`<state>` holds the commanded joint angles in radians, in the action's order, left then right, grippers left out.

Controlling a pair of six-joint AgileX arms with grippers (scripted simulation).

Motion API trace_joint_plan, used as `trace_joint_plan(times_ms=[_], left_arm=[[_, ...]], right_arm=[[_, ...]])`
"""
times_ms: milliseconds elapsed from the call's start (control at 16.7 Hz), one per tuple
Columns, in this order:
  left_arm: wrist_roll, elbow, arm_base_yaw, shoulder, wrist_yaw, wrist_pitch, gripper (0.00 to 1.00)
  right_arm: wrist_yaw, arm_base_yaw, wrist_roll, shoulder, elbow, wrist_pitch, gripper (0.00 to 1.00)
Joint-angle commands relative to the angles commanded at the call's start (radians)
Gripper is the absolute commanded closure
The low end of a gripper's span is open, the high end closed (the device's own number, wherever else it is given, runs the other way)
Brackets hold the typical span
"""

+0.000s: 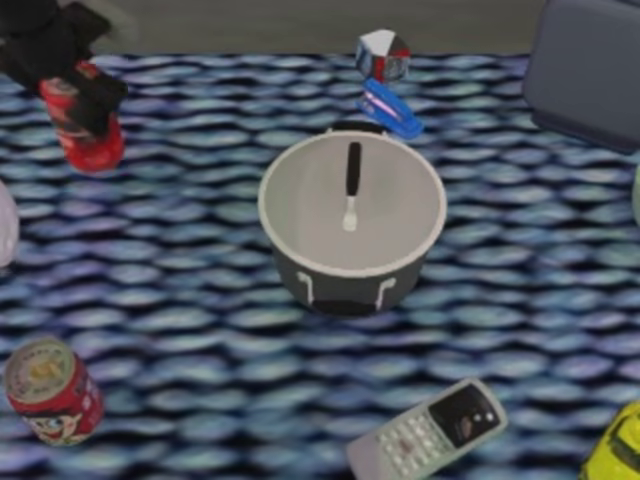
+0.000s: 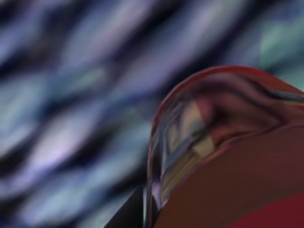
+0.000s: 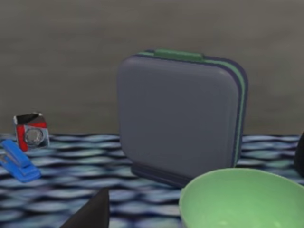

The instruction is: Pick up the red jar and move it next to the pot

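The red jar [image 1: 88, 135] looked glossy plastic, the pot [image 1: 352, 215] smooth matt, and the table [image 1: 180, 260] had a woven-looking cloth.

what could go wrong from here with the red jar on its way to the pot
1. The left claw holds the red jar at the table's far left, tilted; it may slip or land on its side.
2. The blue stapler sits right behind the pot, so placing there could knock it.
3. The fatter red can at the near left could be mistaken for it.

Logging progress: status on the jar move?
Left gripper on the red jar, far-left. Pot centre, apart. Path between looks clear. Right arm out of view.
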<state>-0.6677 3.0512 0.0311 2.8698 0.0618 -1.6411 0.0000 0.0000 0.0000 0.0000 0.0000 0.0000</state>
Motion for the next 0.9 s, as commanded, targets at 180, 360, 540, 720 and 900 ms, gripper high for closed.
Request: trace_joint_plan(times_ms=[180,360,540,720,900], left_arm=[[0.0,-0.236,-0.002,-0.157,-0.002,0.07,1.0],[0.001,-0.525,-0.006,-0.33,-0.004,0.144,1.0],[0.002,-0.806,-0.01,-0.501,-0.007,0.218,1.0],[0.002,-1.007,-0.014,-0.649,-0.009,0.284,1.0],[0.001,-1.113,-0.016,-0.741,-0.01,0.327,1.0]], right_arm=[[0.0,0.0,0.0,0.0,0.0,0.0,0.0],[0.0,0.0,0.0,0.0,0.0,0.0,0.0],[0.0,0.0,0.0,0.0,0.0,0.0,0.0],[0.0,0.0,0.0,0.0,0.0,0.0,0.0],[0.0,0.0,0.0,0.0,0.0,0.0,0.0]])
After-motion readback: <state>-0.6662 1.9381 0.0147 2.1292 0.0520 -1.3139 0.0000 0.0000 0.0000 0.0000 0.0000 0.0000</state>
